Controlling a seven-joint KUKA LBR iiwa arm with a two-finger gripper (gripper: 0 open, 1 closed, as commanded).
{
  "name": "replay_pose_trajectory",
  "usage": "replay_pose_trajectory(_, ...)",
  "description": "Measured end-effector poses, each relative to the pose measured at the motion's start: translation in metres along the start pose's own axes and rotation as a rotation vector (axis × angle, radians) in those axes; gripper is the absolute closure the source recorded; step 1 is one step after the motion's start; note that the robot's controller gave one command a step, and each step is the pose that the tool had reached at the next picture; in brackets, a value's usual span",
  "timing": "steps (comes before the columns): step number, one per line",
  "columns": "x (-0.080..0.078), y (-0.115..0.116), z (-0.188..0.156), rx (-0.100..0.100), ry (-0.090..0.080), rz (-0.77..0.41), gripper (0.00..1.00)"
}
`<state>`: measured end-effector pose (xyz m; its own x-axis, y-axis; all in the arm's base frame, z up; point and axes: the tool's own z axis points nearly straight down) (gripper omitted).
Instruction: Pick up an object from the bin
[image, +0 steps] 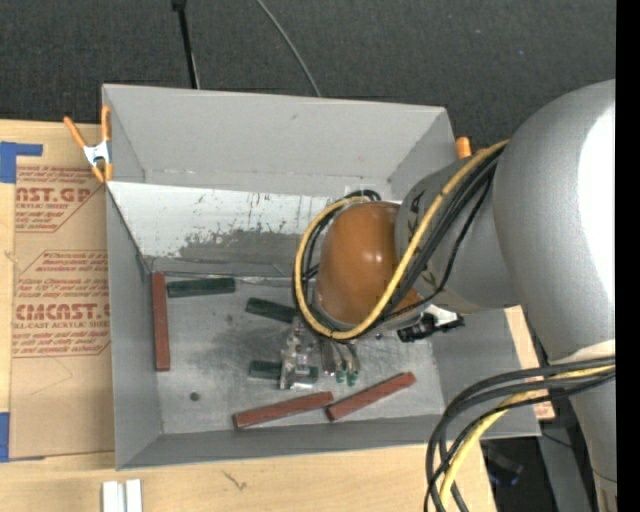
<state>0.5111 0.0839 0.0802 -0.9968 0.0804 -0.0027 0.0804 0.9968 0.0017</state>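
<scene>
The arm (530, 240) is being reached in from the right of the frame. Its orange wrist cover (355, 262) is being held over the middle of the bin (270, 130) and pointed steeply down. The gripper (298, 368) is being held low at the floor, in the lower middle of the frame; whether it is spread or pressed together cannot be told. A small dark green block (263, 370) is lying just at its left. A second green bar (268, 309) is lying above it, and a third green bar (200, 287) is lying further to the upper left. Two reddish-brown sticks (283, 408) (370, 395) are lying just below the gripper, and a third stick (160, 320) along the left wall. Part of the floor is being hidden by looped cables (303, 270).
</scene>
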Motion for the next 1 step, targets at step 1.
replay_pose_trajectory(1,0.0000,-0.0001,0.0000,0.000,0.000,0.000,1.00)
